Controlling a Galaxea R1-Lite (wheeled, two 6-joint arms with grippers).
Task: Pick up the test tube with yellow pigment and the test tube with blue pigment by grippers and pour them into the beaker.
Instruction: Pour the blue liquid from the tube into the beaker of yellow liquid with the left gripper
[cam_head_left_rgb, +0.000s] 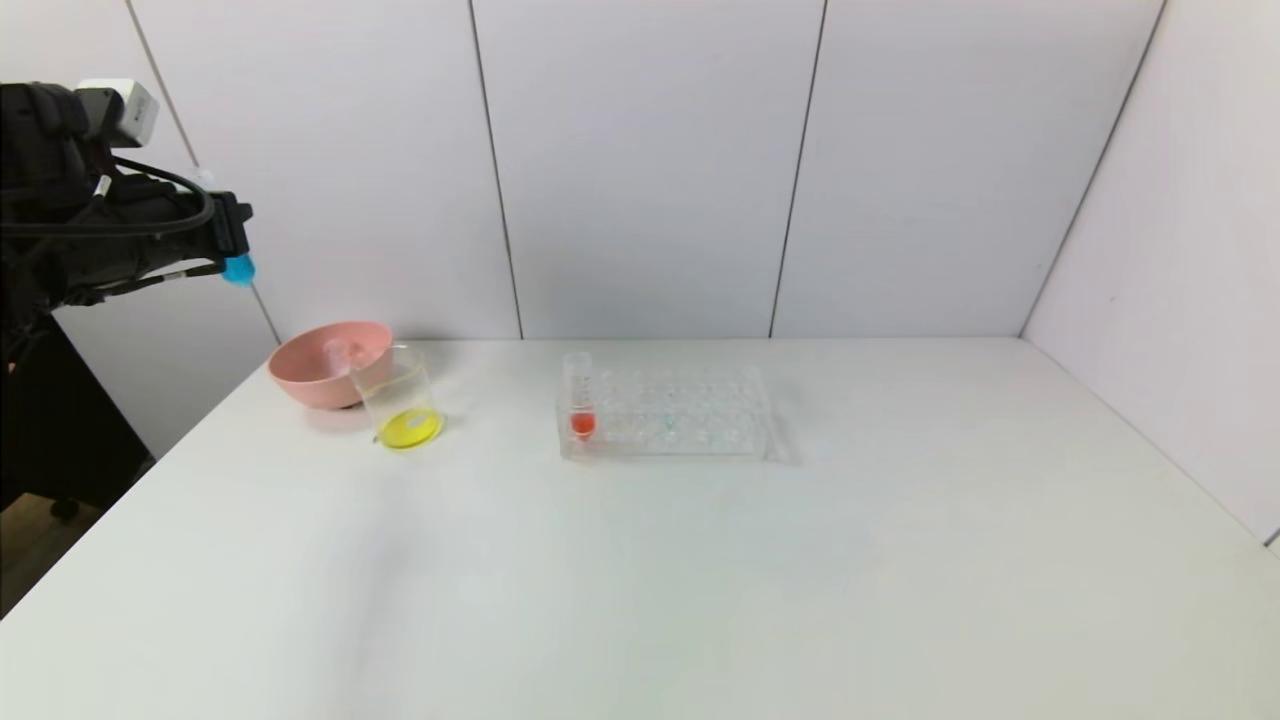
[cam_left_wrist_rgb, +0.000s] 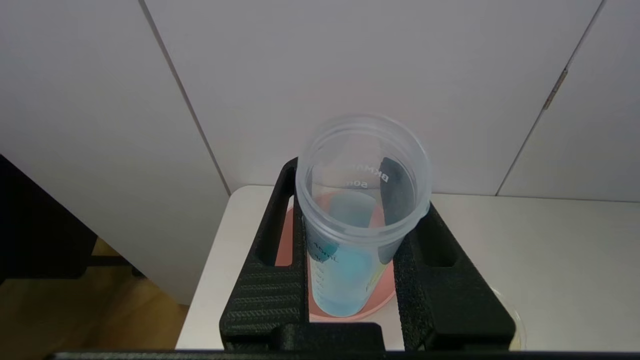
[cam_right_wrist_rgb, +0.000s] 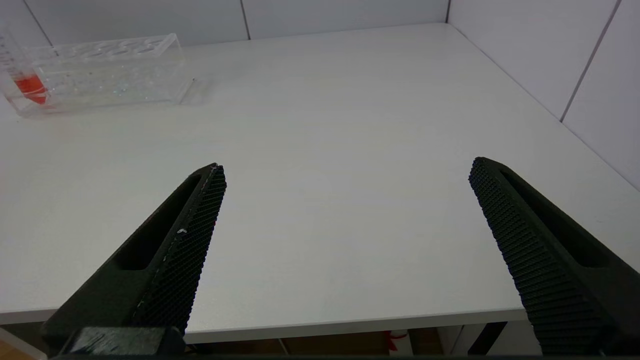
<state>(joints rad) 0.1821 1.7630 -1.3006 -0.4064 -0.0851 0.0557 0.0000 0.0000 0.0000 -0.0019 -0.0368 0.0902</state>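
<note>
The blue-pigment test tube (cam_left_wrist_rgb: 350, 240) is being clamped by the left gripper (cam_left_wrist_rgb: 350, 280) (pink bowl (cam_left_wrist_rgb: 350, 312) below, near the table edge (cam_left_wrist_rgb: 200, 300)); the right gripper (cam_right_wrist_rgb: 345, 200) is being held open.

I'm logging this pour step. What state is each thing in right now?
Left claw: shut on the blue test tube, raised.
Blue test tube: held, blue liquid inside.
Beaker: upright, yellow liquid inside.
Pink bowl: upright.
Orange-red tube: standing in the rack.
Right claw: open, empty.

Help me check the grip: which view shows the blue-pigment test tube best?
The left wrist view: the test tube with blue pigment fills it, clamped between the left gripper fingers, mouth toward the camera. The head view shows only its blue tip poking from the raised gripper. The right wrist view misses it.
</note>
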